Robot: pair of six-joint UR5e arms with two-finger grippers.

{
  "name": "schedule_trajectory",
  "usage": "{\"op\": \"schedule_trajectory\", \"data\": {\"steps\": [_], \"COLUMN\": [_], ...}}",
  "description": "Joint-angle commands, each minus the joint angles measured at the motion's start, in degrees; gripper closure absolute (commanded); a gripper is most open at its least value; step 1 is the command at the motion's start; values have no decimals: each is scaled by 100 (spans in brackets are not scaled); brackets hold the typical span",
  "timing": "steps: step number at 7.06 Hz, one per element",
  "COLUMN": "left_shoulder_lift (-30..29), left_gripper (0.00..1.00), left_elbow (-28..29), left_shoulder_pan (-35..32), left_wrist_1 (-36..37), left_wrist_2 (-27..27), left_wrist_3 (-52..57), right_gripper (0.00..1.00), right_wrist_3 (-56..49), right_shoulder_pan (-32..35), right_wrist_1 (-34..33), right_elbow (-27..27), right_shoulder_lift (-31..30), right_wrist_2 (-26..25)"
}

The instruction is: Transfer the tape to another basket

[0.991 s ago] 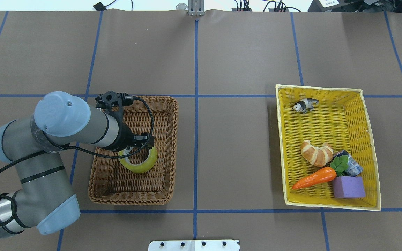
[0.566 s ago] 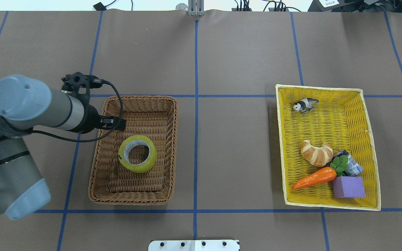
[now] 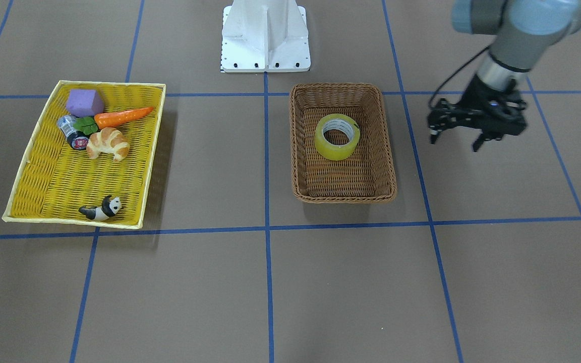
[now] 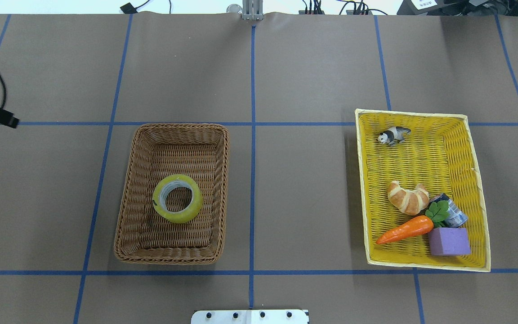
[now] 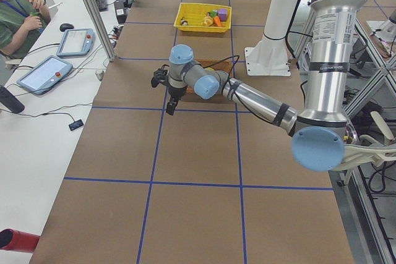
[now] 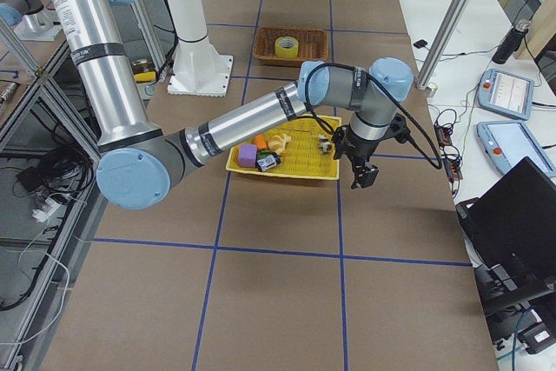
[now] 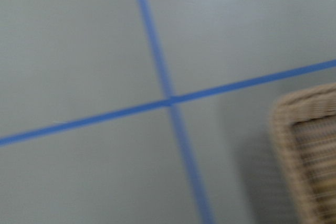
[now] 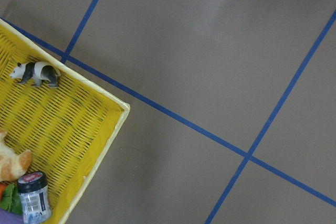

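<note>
In the deep rectangular brown wicker basket [image 4: 169, 144], the wide roll of translucent yellowish packing tape [image 4: 179, 218] lies flat about mid-floor, its hole facing up. The left gripper [image 3: 455, 142] hangs over bare table beside the basket, apart from it, with its fingers spread and nothing between them. The right gripper [image 6: 359, 173] hovers near a corner of the shallow bright-yellow woven tray [image 4: 421, 148]. Its fingers are spread.

I get bright, even light from above. The basket [image 3: 343, 189] throws only a soft, faint shadow onto the bench [image 3: 472, 277] just beside it. My left wrist view is smeared with motion blur. The right wrist view is sharp.
</note>
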Motion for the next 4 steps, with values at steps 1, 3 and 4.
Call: {"op": "schedule_trajectory", "data": {"steps": [1, 3, 4], "left_shoulder_lift": [422, 475, 676], "left_gripper": [1, 1, 1], "left_elbow": [821, 1430, 1476], "left_shoulder_pan": [-1393, -2126, -2215], "left_wrist_1": [70, 70, 61], "left_wrist_2": [-217, -602, -586], "left_wrist_3": [1718, 2012, 2022], "right_gripper": [0, 0, 0], "right_wrist_3": [75, 610, 594], "right_shoulder_pan": [46, 38, 38], "right_wrist_1": [54, 115, 429], "right_elbow": [-146, -268, -426], "right_shoulder_lift": [-406, -959, -1074], "right_wrist_2": [-6, 3, -6]}}
